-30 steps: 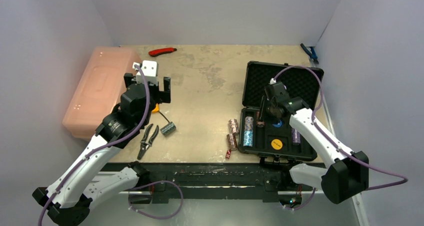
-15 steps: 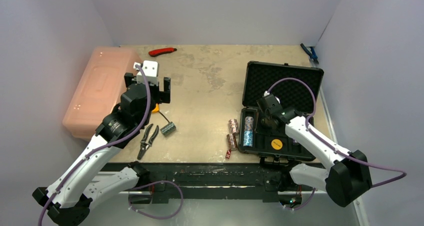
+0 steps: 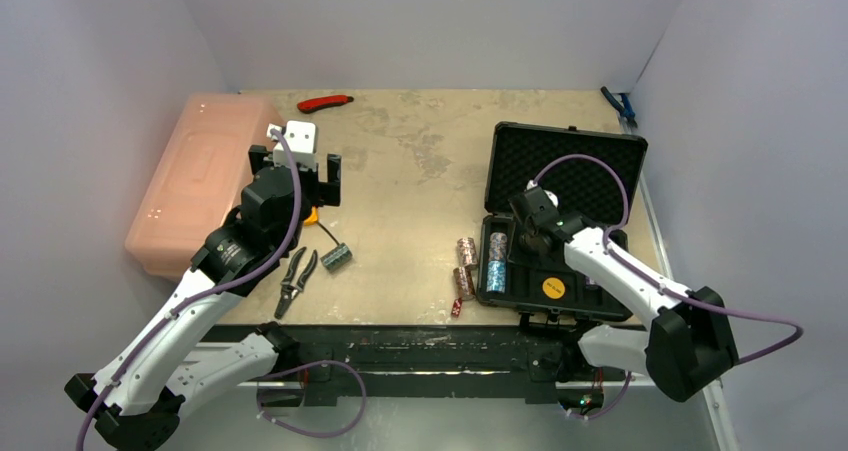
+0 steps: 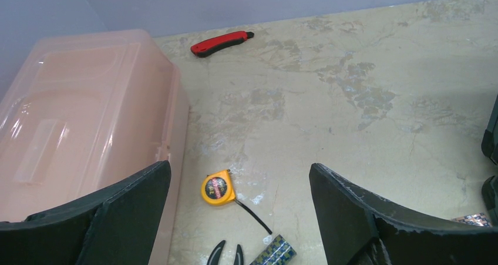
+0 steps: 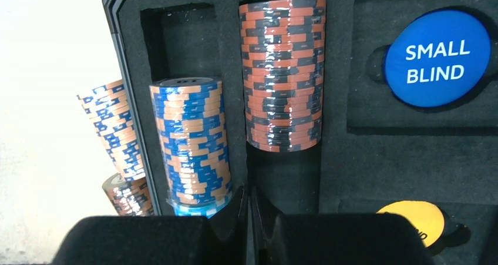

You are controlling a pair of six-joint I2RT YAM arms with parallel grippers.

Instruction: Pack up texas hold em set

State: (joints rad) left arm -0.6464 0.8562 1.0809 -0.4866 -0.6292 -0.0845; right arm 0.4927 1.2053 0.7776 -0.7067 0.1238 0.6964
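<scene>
The black briefcase (image 3: 565,171) lies open at the right, its foam lid up. In its base are a blue chip stack (image 5: 191,141), a black-and-orange stack (image 5: 282,71), a blue "SMALL BLIND" disc (image 5: 437,58) and a yellow disc (image 3: 553,288). Two loose chip stacks (image 3: 466,248) (image 3: 464,282) and a red die (image 3: 456,308) lie on the table left of the case. My right gripper (image 5: 251,197) is shut and empty, low over the slots between the two stacks in the case. My left gripper (image 4: 239,168) is open and empty above the table's left side.
A large pink plastic box (image 3: 190,181) stands at the left edge. A red utility knife (image 3: 325,102) lies at the back. A yellow tape measure (image 4: 218,187), pliers (image 3: 296,276) and a small patterned block (image 3: 336,258) lie under the left gripper. A blue tool (image 3: 620,106) lies at the far right.
My right gripper has moved left and down over the case base, toward the chip slots. The left arm has not moved.
</scene>
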